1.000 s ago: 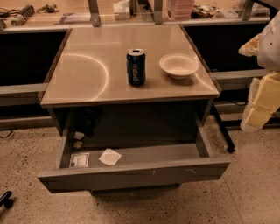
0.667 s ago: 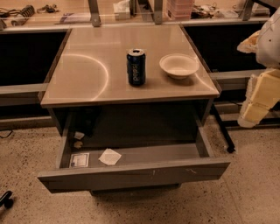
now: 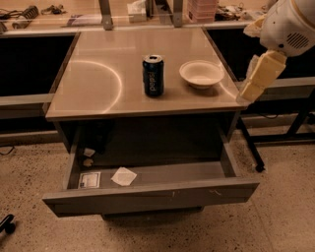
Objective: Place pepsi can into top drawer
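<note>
The floor (image 3: 280, 221) is pale speckled terrazzo under warm, yellowish light. In the middle stands a grey metal cabinet with a smooth beige worktop (image 3: 93, 78), glossy enough to carry a bright curved reflection on its left half. Dark, near-black panels (image 3: 29, 64) flank it on both sides, each crossed by a grey horizontal rail (image 3: 22, 101). Behind runs a lit bench (image 3: 74, 19) strewn with papers and small tools, with two metal uprights (image 3: 105, 7) rising from it. A black slanted leg (image 3: 248, 145) ends on the floor at the right. A black caster (image 3: 6, 224) shows at the lower left. The gripper (image 3: 259, 78) hangs off the worktop's right edge.
</note>
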You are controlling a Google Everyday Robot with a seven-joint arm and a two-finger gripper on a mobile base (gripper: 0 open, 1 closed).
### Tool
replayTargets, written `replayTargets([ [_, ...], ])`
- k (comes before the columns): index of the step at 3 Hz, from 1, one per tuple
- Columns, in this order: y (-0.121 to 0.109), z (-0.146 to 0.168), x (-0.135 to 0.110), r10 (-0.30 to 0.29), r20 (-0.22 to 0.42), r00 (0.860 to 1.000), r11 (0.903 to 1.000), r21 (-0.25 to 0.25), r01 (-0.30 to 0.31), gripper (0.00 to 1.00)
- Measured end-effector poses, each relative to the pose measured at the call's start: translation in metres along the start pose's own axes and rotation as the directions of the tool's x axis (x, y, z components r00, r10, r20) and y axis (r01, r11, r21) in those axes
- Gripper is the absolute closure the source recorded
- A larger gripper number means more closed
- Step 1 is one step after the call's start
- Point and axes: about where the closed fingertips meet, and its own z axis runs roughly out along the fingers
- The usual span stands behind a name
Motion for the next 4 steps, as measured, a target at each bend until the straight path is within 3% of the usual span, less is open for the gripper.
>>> replayTargets([
  [2, -0.064, 0.067, -0.056, -0.015, 0.185, 0.983, 0.9999, 0.002, 0.015, 0.00],
  [4, -0.086, 0.143, -0.097, -0.007, 0.345, 0.939, 0.9996, -0.024, 0.016, 0.00],
])
